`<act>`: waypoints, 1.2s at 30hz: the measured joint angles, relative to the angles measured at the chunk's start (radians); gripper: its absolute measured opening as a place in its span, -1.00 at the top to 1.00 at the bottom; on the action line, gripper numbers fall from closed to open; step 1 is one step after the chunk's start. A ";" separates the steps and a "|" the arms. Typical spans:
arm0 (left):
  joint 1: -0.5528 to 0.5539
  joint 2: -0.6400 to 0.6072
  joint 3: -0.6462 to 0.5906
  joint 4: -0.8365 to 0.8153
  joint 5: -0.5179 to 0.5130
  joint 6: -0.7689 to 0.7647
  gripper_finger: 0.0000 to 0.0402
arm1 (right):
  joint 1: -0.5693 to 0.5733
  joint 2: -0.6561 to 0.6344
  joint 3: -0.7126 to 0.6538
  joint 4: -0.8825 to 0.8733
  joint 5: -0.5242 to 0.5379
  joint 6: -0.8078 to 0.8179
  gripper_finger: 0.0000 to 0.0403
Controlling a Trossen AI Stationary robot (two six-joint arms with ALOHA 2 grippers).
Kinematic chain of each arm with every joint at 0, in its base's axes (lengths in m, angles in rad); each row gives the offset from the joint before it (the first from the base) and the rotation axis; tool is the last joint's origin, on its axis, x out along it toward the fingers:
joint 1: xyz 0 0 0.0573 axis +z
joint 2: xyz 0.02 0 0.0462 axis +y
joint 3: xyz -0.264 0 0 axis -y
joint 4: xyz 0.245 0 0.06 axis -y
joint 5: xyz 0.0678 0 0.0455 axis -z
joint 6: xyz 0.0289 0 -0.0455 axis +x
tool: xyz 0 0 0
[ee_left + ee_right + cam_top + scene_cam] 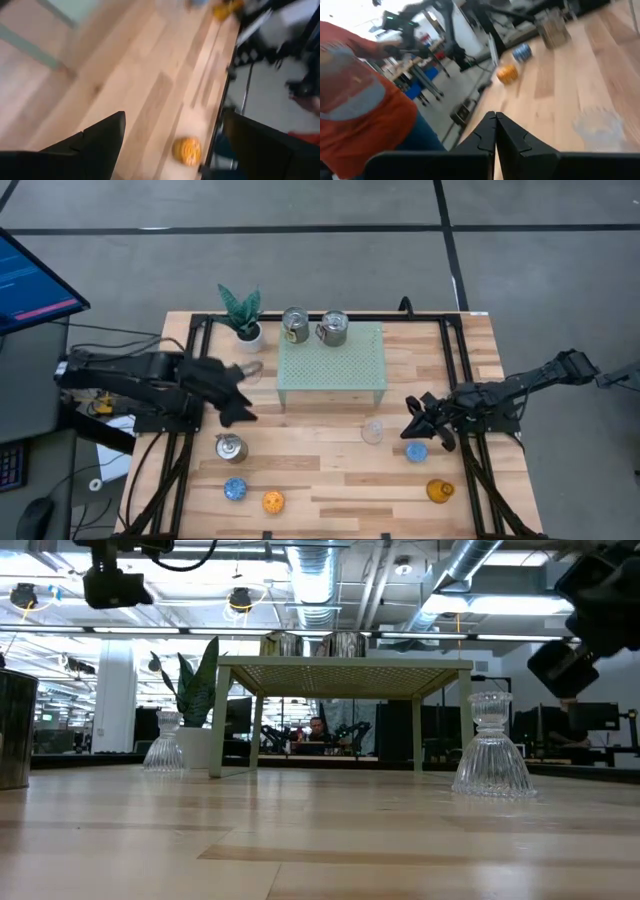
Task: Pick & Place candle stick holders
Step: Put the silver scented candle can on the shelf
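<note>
Along the table's [330,480] near edge you've got a blue holder [235,489] and the orange holder [273,502] side by side on the left, with the amber holder [439,491] over on the right. A bit further back on the left stands a silver holder [230,447], and on the right a second blue one [416,451] sits just beside the right gripper [412,425]. That gripper is clenched on nothing, fingers pressed tight together in its wrist view, hanging over the wood near a clear holder [372,431] around the middle of the table.

Same depth on the other side, the left gripper [238,412] hangs with its fingers spread wide and nothing between them. Its wrist view looks down past the fingers at bare planks with the orange one off near the edge.

Next back is the green stand [332,359], with two silver holders [295,325] sitting next to each other on its far part. Another clear holder [249,370] is on the table just left of the stand, close to the plant [242,313] at the far left.

Right wrist view also catches a person in an orange shirt [365,105] beside the table.
</note>
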 joint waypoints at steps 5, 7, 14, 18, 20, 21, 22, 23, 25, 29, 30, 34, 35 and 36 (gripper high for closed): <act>-0.139 0.124 -0.001 -0.006 -0.010 -0.067 -0.68 | 0.000 0.000 0.000 -0.089 0.000 0.000 1.00; -0.190 0.165 0.014 -0.016 -0.010 -0.085 -0.68 | 0.000 0.000 0.000 -0.118 0.000 0.000 1.00; -0.287 0.282 0.157 -0.185 -0.043 -0.073 -0.68 | 0.000 0.000 0.000 -0.160 0.000 0.000 1.00; -0.332 0.298 0.210 -0.257 -0.133 -0.062 -0.68 | 0.000 0.000 0.000 -0.164 0.000 0.000 1.00; -0.341 0.298 0.211 -0.275 -0.172 -0.064 -0.68 | 0.000 0.000 0.000 -0.164 0.000 0.000 1.00; -0.341 0.299 0.211 -0.282 -0.182 -0.065 -0.68 | 0.000 0.000 0.000 -0.163 0.000 0.000 1.00; -0.341 0.299 0.211 -0.291 -0.188 -0.068 -0.68 | 0.000 0.000 0.000 -0.164 0.000 0.000 1.00; -0.341 0.299 0.211 -0.297 -0.192 -0.073 -0.68 | 0.000 0.000 0.000 -0.165 0.000 0.000 1.00; -0.341 0.299 0.210 -0.298 -0.207 -0.081 -0.68 | 0.000 0.000 0.000 -0.164 0.000 0.000 1.00; -0.341 0.299 0.210 -0.342 -0.264 -0.087 -0.68 | 0.000 0.000 -0.001 -0.165 0.000 0.000 1.00; -0.341 0.299 0.210 -0.361 -0.279 -0.091 -0.68 | 0.000 0.000 -0.001 -0.165 0.000 0.000 1.00; -0.341 0.299 0.209 -0.413 -0.327 -0.120 -0.68 | 0.000 0.000 -0.001 -0.165 0.000 0.000 1.00; -0.341 0.299 0.209 -0.419 -0.338 -0.127 -0.68 | 0.000 0.000 -0.001 -0.165 0.000 0.000 1.00; -0.341 0.299 0.209 -0.421 -0.353 -0.134 -0.68 | 0.000 0.000 -0.001 -0.165 0.000 0.000 1.00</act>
